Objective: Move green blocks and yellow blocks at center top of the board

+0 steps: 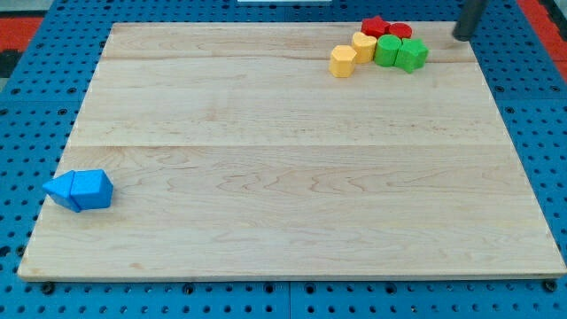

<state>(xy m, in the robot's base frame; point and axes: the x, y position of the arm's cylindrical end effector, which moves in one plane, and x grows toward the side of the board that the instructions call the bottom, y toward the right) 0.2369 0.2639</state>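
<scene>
Two yellow blocks sit near the view's top right: a yellow hexagonal block [344, 61] and a second yellow block [364, 46] just up and right of it. Two green blocks, a rounded one [386, 50] and an angular one [411, 55], touch each other right of the yellows. My tip [461, 36] is at the view's top right, right of the green blocks and apart from them.
Two red blocks, a star-like one [376, 26] and another [400, 31], sit just above the yellow and green blocks. Two blue blocks [80, 190] lie together at the wooden board's [283, 177] lower left. Blue pegboard surrounds the board.
</scene>
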